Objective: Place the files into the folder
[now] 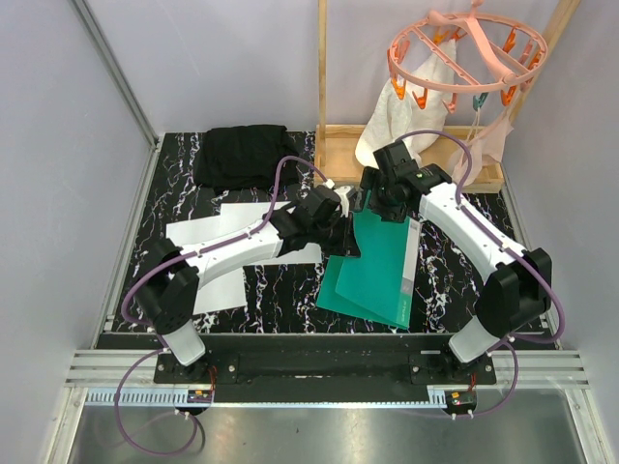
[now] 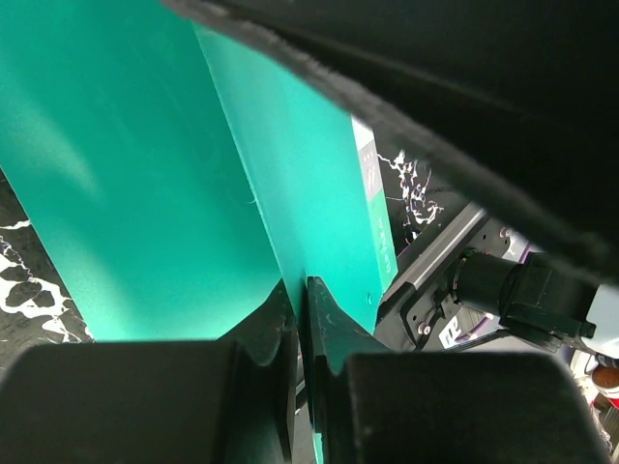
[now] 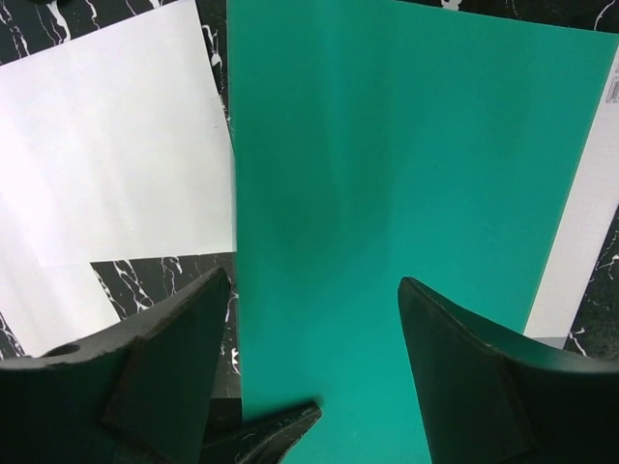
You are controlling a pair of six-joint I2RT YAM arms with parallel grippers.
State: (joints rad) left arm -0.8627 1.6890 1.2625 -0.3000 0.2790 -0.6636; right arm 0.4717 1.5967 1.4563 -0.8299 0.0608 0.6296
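Observation:
The teal folder (image 1: 382, 275) lies right of the table's middle, its top cover raised a little off the lower one. My left gripper (image 1: 340, 230) is shut on the cover's left edge; in the left wrist view the gripper (image 2: 302, 319) pinches the thin teal sheet (image 2: 116, 174). My right gripper (image 1: 385, 208) is open above the folder's far end; in the right wrist view the gripper (image 3: 314, 329) straddles the teal surface (image 3: 406, 155) without holding it. The two white files (image 1: 208, 246) lie overlapped on the table to the left, under my left arm, and show in the right wrist view (image 3: 116, 164).
A folded black cloth (image 1: 240, 155) lies at the back left. A wooden frame (image 1: 334, 159) stands at the back right, with a pink clip hanger (image 1: 464, 58) and white cloth (image 1: 397, 116) above it. Grey walls close in both sides.

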